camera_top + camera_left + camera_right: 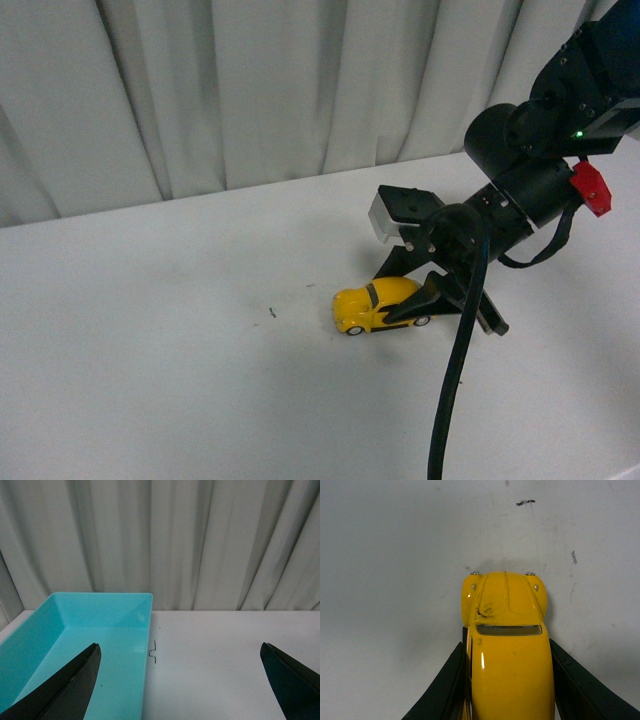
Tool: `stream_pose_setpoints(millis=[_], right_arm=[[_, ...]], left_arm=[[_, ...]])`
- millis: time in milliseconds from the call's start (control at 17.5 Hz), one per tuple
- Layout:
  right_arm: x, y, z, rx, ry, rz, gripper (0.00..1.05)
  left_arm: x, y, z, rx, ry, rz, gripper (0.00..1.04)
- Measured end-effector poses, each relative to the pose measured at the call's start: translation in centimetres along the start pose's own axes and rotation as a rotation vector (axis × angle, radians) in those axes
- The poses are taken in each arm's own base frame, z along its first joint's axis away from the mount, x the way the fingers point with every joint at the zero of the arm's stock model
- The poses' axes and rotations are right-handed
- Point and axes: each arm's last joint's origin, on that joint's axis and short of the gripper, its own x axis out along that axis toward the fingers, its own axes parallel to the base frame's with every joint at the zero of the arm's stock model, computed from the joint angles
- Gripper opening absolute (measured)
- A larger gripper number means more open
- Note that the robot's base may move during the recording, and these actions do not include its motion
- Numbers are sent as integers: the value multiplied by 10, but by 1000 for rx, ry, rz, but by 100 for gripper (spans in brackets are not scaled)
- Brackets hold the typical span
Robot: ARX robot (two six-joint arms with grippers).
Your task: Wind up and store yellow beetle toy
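Observation:
The yellow beetle toy (374,305) sits on the white table right of centre, its wheels on the surface. My right gripper (408,300) is shut on the toy, one black finger along each side. In the right wrist view the toy (506,645) fills the space between the fingers (442,685) and its rounded end points away from the wrist. My left gripper (182,675) is open and empty above the table, next to the teal bin (75,645). The left arm does not show in the front view.
The teal bin stands by the curtain, seen only in the left wrist view. A small black mark (271,312) lies on the table left of the toy. A grey curtain (250,90) hangs behind the table. A black cable (452,400) hangs from the right arm.

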Motion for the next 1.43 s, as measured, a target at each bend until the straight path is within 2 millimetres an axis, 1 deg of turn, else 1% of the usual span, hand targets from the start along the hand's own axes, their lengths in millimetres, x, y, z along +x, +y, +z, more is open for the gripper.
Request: stream_pose_setpoints(millis=[57,343,457,571,628,685,742,799,856,913,971,1028,1085,1427], right_arm=[[-4,4,-5,5,-2,0,41],[-17,15,-19,14,-3,5,41],[-23,16,-24,4,-1,4,41],[-27,14,-25,-2,6,10,41],[-29,13,-25,-4,14,13,43],[-29,13,-25,-2,20,17,50],[-28,13,-28,3,66,32,57],[-24,15,-33,24,46,49,66],[-24,16,-34,21,41,51,77],[-25,16,-34,20,41,49,84],[-25,16,-34,20,41,49,95],[-25,15,-34,20,41,48,99],[-25,15,-34,19,41,46,97],[-25,15,-34,21,46,47,98]], left_arm=[[0,0,0,0,0,0,98],[0,0,0,0,0,0,98],[0,0,0,0,0,0,98],[0,0,0,0,0,0,98],[0,0,0,0,0,0,98],[0,0,0,0,0,0,98],[0,0,0,0,0,0,98],[0,0,0,0,0,0,98],[0,0,0,0,1,0,98],[0,0,0,0,0,-1,98],[0,0,0,0,0,-1,98],[0,0,0,0,0,0,98],[0,0,0,0,0,-1,98],[0,0,0,0,0,-1,98]])
